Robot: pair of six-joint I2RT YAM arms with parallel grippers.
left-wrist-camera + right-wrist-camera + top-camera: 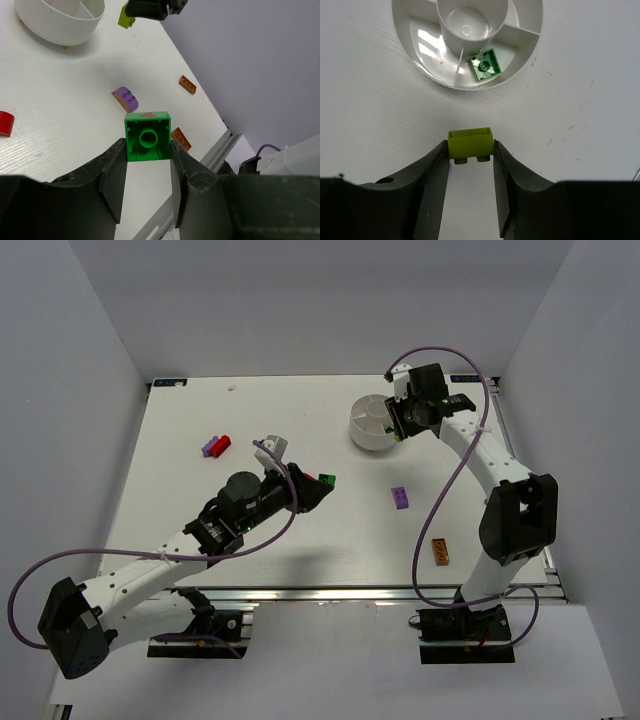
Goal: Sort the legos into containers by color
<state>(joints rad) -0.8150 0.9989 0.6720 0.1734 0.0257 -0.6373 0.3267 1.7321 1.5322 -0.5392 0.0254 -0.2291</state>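
We see the left pincer [148, 150] clamped on a green brick [147, 131] over the worktop [330, 540]. Right pincer [470, 150] grips a yellow-green brick [470, 141] just outside the dish [415, 50] rim. Second green brick [485, 65] lies in a wedge compartment. Loose on worktop: purple brick [400, 497], orange brick [440, 551], red brick [221, 444] beside second purple brick [210, 449].

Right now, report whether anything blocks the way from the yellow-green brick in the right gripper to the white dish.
Nothing visible does. The right gripper holds the yellow-green brick just short of the white dish, with only table between them. One green brick lies in a near wedge.
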